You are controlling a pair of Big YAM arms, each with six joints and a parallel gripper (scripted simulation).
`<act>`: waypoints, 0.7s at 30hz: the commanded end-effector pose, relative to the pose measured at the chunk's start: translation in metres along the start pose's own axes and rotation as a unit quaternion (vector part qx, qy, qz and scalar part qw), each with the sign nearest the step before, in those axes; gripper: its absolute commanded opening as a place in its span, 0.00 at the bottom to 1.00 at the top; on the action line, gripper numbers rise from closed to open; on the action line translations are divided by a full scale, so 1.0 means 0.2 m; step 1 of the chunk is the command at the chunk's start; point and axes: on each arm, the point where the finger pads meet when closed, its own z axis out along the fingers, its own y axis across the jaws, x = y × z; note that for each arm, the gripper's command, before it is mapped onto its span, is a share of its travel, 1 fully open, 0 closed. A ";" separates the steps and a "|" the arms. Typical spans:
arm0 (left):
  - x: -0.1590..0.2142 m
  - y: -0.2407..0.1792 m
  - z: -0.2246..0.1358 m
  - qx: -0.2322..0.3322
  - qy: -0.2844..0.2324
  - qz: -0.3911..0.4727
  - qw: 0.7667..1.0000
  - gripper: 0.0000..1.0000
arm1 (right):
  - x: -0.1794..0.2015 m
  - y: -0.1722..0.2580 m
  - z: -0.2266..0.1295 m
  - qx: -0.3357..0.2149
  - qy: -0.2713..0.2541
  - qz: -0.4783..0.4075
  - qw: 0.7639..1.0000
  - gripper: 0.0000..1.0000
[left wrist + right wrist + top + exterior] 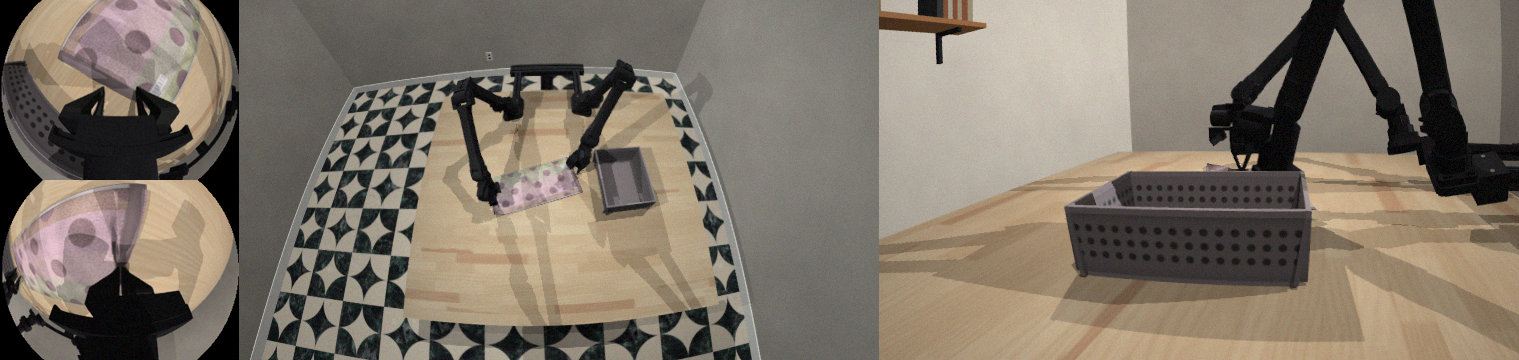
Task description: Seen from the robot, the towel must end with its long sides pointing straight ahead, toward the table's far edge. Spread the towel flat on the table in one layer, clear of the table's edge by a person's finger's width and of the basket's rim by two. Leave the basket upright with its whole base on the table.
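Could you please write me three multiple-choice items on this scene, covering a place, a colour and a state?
1. Where is the basket?
A. On the towel
B. Beside the towel
C. Under the towel

2. What colour is the basket?
A. Grey
B. Bright red
C. Yellow

3. How is the left end effector?
A. Shut on the towel
B. Shut on the basket
C. Open

Key:
1 B: the top view shows bare table between them.
2 A: the exterior view shows its grey walls.
3 C: the left wrist view shows its fingers apart.
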 end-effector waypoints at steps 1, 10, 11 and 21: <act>-0.10 0.08 -0.05 -0.020 -0.030 0.002 0.999 0.52 | -0.01 -0.04 0.03 0.009 -0.002 0.005 1.000 0.01; -0.10 0.09 0.05 -0.015 -0.021 0.004 1.000 0.52 | -0.01 -0.04 0.03 0.009 -0.002 0.005 1.000 0.01; -0.10 0.09 0.05 -0.015 -0.021 0.003 1.000 0.52 | -0.01 -0.04 0.03 0.009 -0.002 0.005 1.000 0.01; -0.10 0.10 0.11 -0.016 -0.019 0.002 1.000 0.52 | -0.01 -0.04 0.03 0.009 -0.002 0.005 1.000 0.01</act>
